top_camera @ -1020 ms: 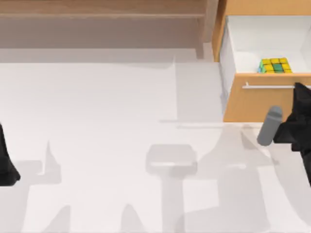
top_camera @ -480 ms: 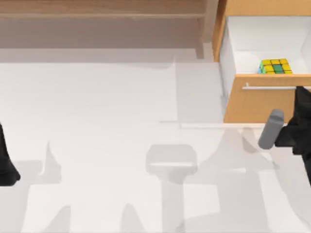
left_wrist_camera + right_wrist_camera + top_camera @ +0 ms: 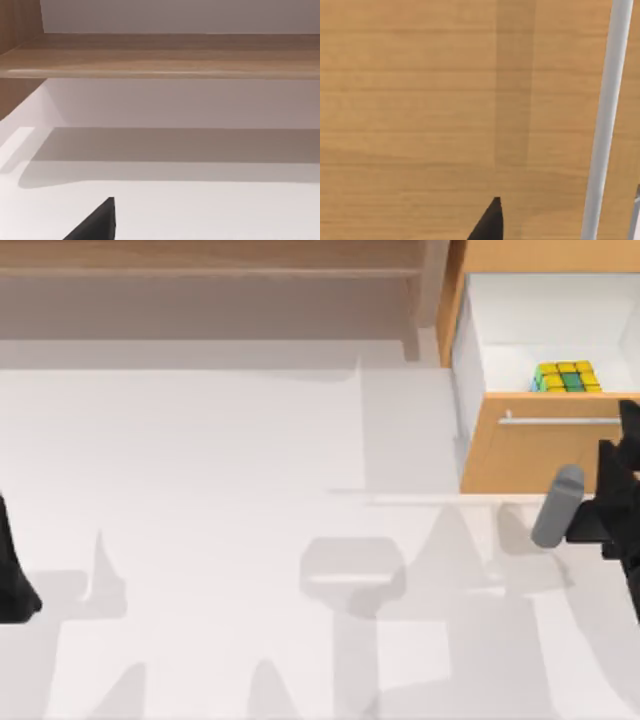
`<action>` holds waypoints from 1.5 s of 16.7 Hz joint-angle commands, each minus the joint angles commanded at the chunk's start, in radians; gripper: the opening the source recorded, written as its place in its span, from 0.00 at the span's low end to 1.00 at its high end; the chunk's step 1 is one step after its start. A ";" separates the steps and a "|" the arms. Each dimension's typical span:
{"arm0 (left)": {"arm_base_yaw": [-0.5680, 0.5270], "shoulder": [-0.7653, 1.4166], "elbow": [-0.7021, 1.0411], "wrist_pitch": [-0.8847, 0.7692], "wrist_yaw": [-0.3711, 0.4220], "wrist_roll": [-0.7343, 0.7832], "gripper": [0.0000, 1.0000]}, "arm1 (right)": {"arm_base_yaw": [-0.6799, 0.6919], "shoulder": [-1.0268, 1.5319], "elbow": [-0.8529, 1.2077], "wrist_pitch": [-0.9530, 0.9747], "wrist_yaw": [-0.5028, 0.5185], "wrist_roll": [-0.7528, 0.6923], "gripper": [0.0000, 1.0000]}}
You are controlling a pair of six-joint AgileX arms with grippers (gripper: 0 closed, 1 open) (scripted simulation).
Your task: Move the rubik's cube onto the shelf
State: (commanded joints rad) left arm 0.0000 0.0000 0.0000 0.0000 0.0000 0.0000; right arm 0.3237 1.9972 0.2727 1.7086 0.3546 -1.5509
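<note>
The rubik's cube, with yellow, green and blue tiles, lies inside the open drawer at the back right, close behind the drawer's front panel. The light brown wooden shelf runs along the back left, its end post beside the cabinet; the left wrist view looks at the shelf board from the table. My right gripper hangs at the right edge, just in front of the drawer front and near the silver handle. My left arm is parked at the left edge.
The orange-tan drawer front with its silver bar handle stands close before the right wrist camera. A grey cylinder sticks out from the right arm. The white tabletop lies between shelf and arms.
My right arm has shifted slightly to the right and back from the drawer front. Cube, drawer and left arm have not moved.
</note>
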 joint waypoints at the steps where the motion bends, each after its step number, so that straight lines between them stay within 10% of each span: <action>1: 0.000 0.000 0.000 0.000 0.000 0.000 1.00 | 0.000 0.000 0.000 0.000 0.000 0.000 0.98; 25: 0.000 0.000 0.000 0.000 0.000 0.000 1.00 | 0.133 -0.039 0.005 -0.087 -0.038 0.090 1.00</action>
State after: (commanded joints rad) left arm 0.0000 0.0000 0.0000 0.0000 0.0000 0.0000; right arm 0.4563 1.9584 0.2772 1.6218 0.3166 -1.4612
